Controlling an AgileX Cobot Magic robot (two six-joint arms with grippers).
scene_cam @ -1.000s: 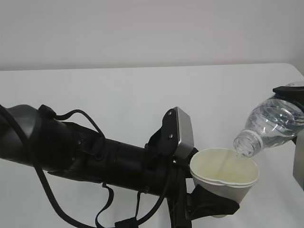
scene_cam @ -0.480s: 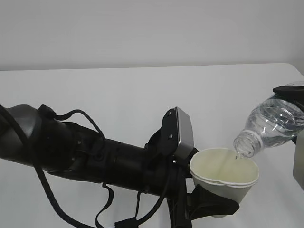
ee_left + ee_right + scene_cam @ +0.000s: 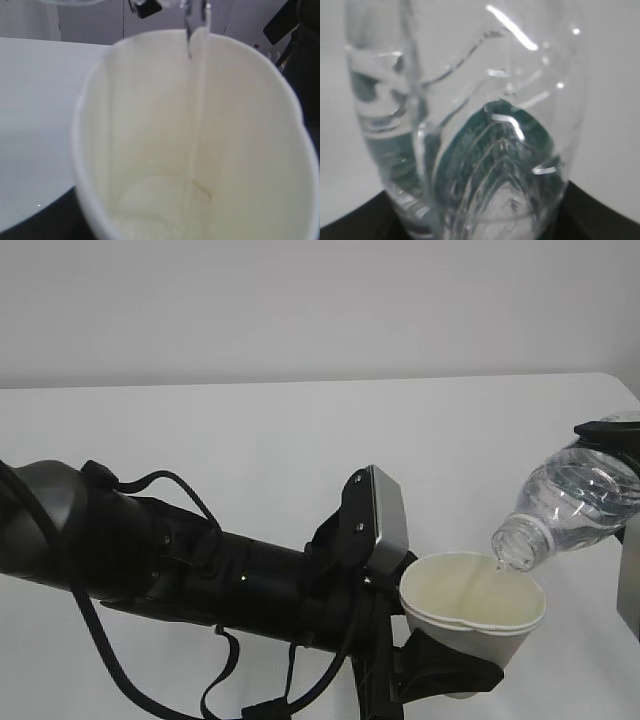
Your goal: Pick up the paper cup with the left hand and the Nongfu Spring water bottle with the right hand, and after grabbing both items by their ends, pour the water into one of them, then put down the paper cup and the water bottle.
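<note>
The left hand [image 3: 440,665] was clenched on the paper cup [image 3: 475,612], its black jaws wrapped low around the cup's base at the bottom of the exterior view. From that grip the cup rose away from the fingers with its long axis near upright and its open mouth pointing up. The right hand [image 3: 628,455], mostly cut off at the frame's right edge, appeared to be grasping the Nongfu Spring water bottle [image 3: 570,505] by its base end; the right wrist view showed only dark jaw edges flanking the bottle's bottom, so the grip is a judgement.

From those fingers the bottle stretched left and downward, long axis tilted past horizontal, its capless neck pointing down toward the cup. The mouth hung just above the cup's far right rim, apart from it. A thin stream of the water [image 3: 192,100] fell from the neck along the cup's inner wall and pooled at the bottom.

Pouring seemed under way; righting the bottle looked to hinge on the neck staying over the rim.
</note>
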